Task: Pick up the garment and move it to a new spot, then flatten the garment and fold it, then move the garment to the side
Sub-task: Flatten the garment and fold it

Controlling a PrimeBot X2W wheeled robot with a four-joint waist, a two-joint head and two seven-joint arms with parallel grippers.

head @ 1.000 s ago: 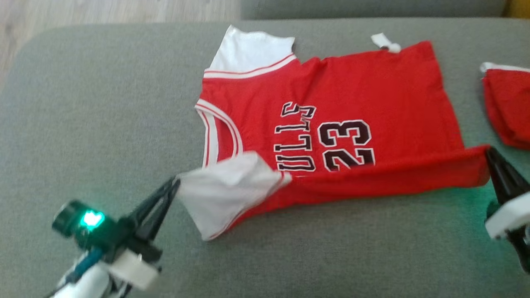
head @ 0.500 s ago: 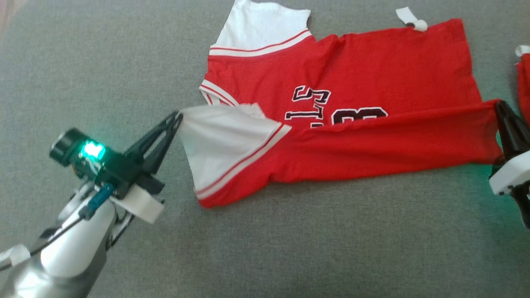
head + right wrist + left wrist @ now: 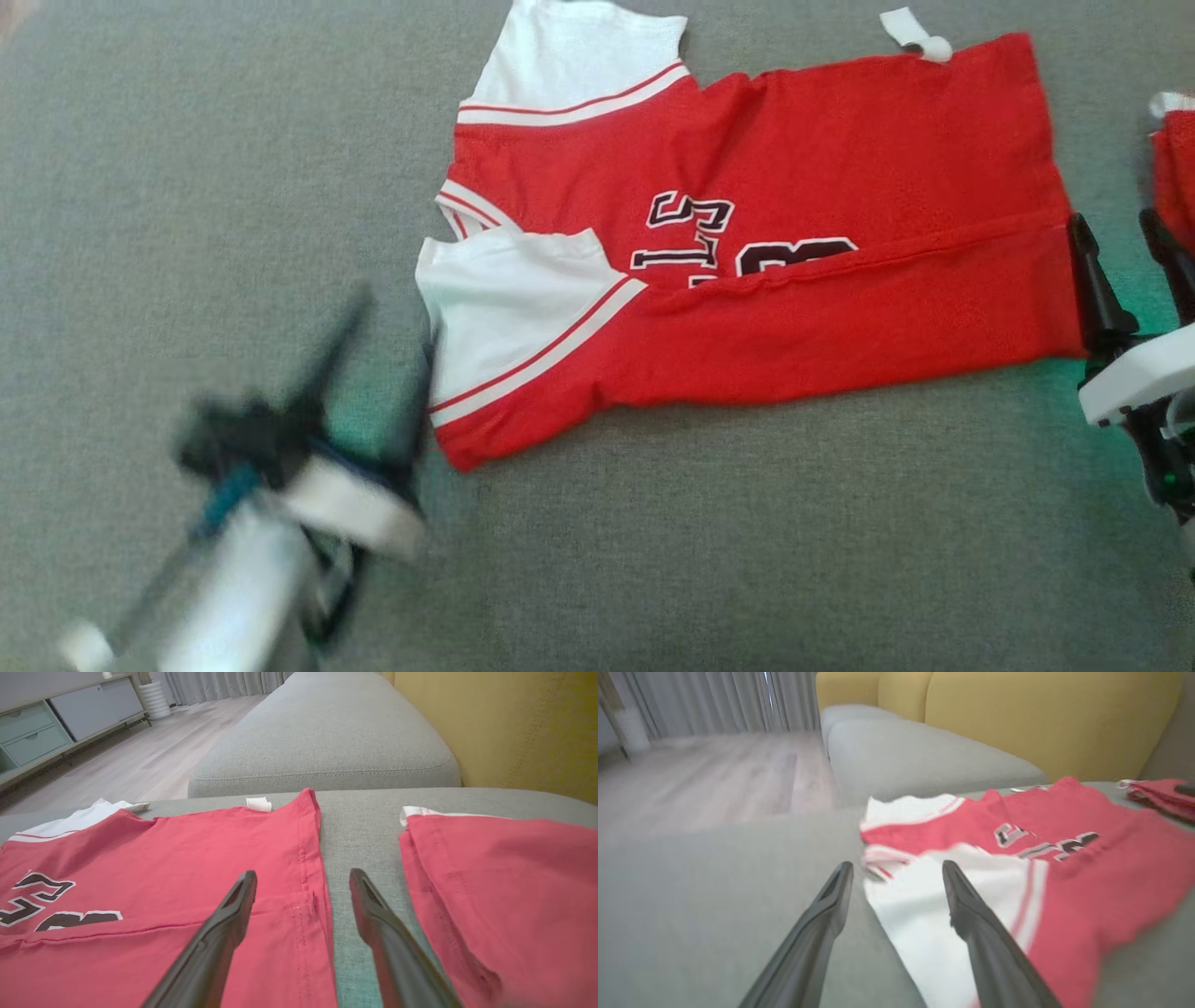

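Left gripper (image 3: 397, 322), right gripper (image 3: 1113, 224) straddle garment (image 3: 794, 168) ends, perhaps touching.

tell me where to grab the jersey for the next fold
On the jersey, probably the far white sleeve and far hem corner, each pinched from its own end. That far edge lies flat and unfolded; the near strip is folded over.

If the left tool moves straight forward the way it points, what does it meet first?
Probably the garment's white sleeve, lying just ahead of the open left tool. How high the tool is above the cushion is unclear, so it might pass over.
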